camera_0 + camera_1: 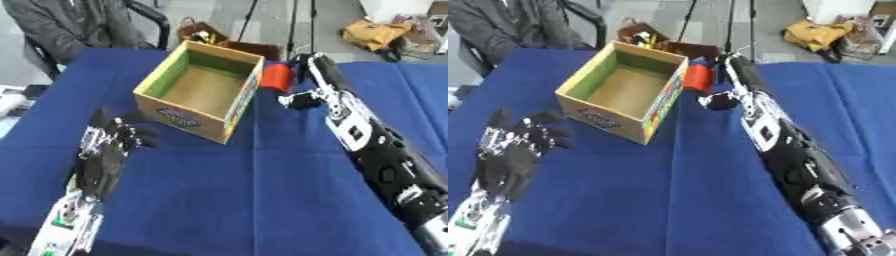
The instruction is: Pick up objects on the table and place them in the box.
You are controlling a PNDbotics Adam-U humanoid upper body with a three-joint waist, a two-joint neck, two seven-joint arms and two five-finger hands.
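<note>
A red object (278, 78) is at the far right corner of an open cardboard box (187, 118), just outside its right wall, above a blue tablecloth (254, 190). The robot's right hand (302, 64) reaches to it from the right, its black-and-silver arm stretched across the cloth; the hand is at the object, but whether its fingers are wrapped around it cannot be told. The box, green inside with a brown floor, shows nothing in it. At the lower left, the left hand (109, 145) is held above the cloth, well apart from the box, fingers relaxed and spread, holding nothing.
</note>
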